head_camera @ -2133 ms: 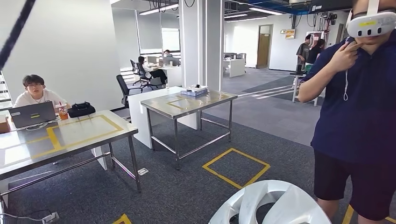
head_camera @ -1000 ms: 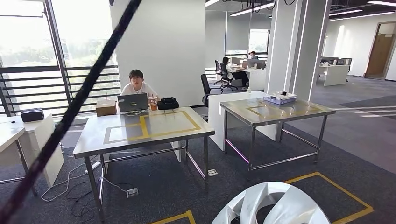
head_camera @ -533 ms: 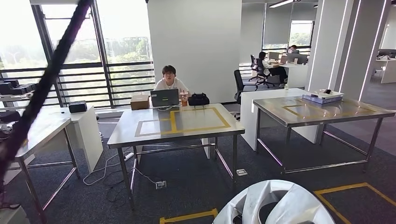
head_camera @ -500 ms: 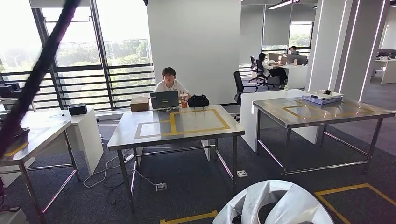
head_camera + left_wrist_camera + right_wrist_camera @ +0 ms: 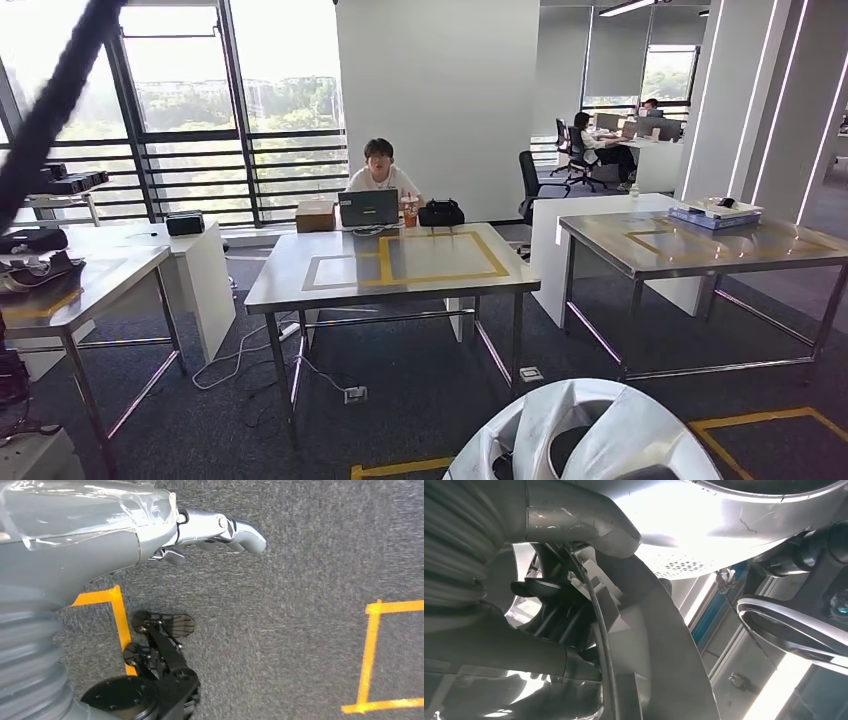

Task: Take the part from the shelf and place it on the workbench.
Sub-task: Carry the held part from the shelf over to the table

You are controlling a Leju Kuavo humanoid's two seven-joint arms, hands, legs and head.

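The part is a silver, spoked wheel-cover shape held low in front of me at the bottom of the head view. In the right wrist view my right hand grips it, dark fingers hooked through an opening in the part. My left hand hangs over grey carpet and holds nothing, its fingers apart. Straight ahead stands a steel workbench with a yellow tape rectangle on its top.
A person sits behind the workbench with a laptop, a box and a black bag. A second steel table stands to the right and another table with clutter to the left. Cables lie on the carpet. A dark strap crosses the upper left.
The whole picture has swung left as I turned: the person with the headset has left the view and the taped workbench now sits ahead. The part stays low in front.
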